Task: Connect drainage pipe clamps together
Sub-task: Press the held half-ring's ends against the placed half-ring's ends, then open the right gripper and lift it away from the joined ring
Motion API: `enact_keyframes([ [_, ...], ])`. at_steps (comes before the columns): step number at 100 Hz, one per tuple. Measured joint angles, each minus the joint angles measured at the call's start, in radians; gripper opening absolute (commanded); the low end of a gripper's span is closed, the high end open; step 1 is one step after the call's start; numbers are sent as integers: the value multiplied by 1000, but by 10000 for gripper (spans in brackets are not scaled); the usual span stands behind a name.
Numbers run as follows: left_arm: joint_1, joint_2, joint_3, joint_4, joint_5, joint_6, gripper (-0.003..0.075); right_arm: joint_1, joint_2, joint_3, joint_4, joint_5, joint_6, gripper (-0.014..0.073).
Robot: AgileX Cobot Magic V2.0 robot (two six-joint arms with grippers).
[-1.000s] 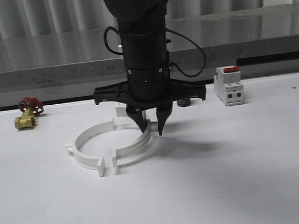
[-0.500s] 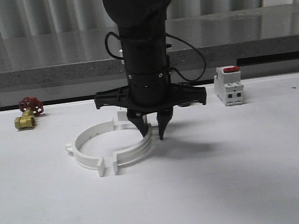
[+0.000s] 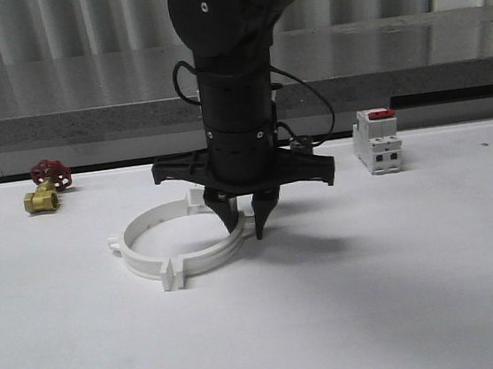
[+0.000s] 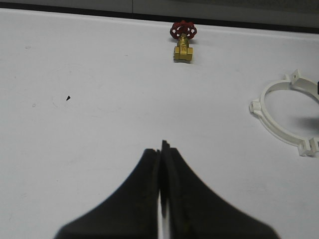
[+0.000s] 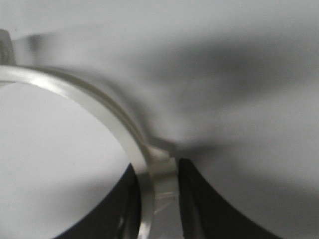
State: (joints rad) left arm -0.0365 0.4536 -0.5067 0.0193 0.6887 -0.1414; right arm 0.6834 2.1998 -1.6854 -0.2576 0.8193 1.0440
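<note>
White drainage pipe clamps (image 3: 178, 246) half behind right gripper (image 3: 245, 227)

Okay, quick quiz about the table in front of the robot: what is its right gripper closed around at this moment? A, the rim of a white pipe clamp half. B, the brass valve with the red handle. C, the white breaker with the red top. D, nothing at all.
A: the right gripper straddles the right clamp half, one finger on each side of its white rim.

I see a brass valve (image 3: 43, 200) with a red handwheel far left on the white table (image 3: 401, 291), and a white breaker (image 3: 377, 141) with a red top at the right.
</note>
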Motion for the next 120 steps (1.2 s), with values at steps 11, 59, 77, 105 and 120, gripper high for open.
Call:
enact_keyframes([
  [11,0,0,0,0,0,0,-20,0,4,-4,7,-2,0,98],
  [59,0,0,0,0,0,0,-21,0,7,-6,13,-5,2,100],
  [77,0,0,0,0,0,0,-21,0,8,-6,13,-5,2,100],
  [105,0,0,0,0,0,0,-21,0,8,-8,13,-5,2,102],
  [120,0,0,0,0,0,0,-21,0,8,-8,16,-5,2,181],
])
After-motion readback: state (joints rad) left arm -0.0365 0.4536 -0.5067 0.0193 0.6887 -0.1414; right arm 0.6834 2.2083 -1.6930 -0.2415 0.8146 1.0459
